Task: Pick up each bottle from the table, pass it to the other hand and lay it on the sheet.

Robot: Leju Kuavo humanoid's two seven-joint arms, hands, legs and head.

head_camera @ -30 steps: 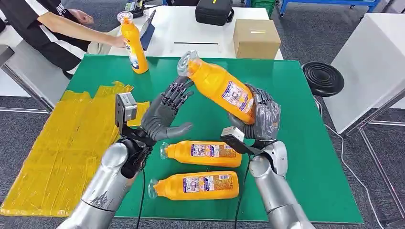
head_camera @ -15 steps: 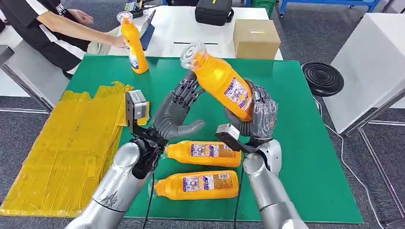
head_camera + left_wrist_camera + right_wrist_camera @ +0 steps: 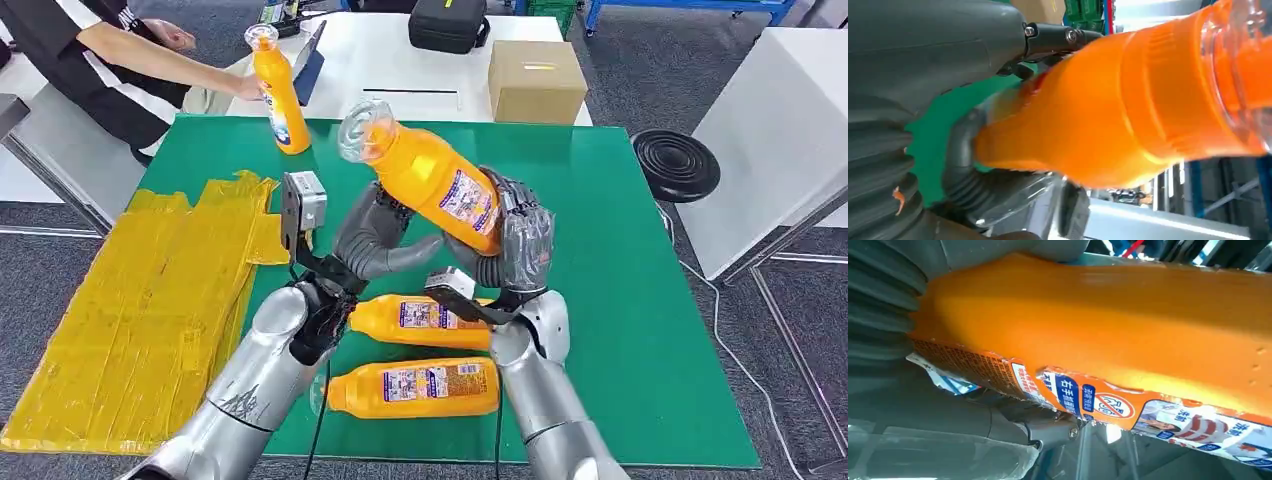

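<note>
Illumination is bright, even and overhead, with soft short shadows. The held bottle (image 3: 1128, 105) is blurred at close range in the left wrist view. Glare marks its clear cap toward 2 o'clock.

Between the raised hands and the yellow sheet (image 3: 130, 310) on the left, bare green table (image 3: 640, 330) is lying open. Near the robot, two lying bottles (image 3: 425, 321) are blocking the strip under the right hand (image 3: 510, 245) and left hand (image 3: 375, 240). At the far left corner a standing bottle (image 3: 278, 90) and a person's arm (image 3: 150, 62) are occupying the edge. The right half of the table is lying open out to a black stool (image 3: 676, 163).
</note>
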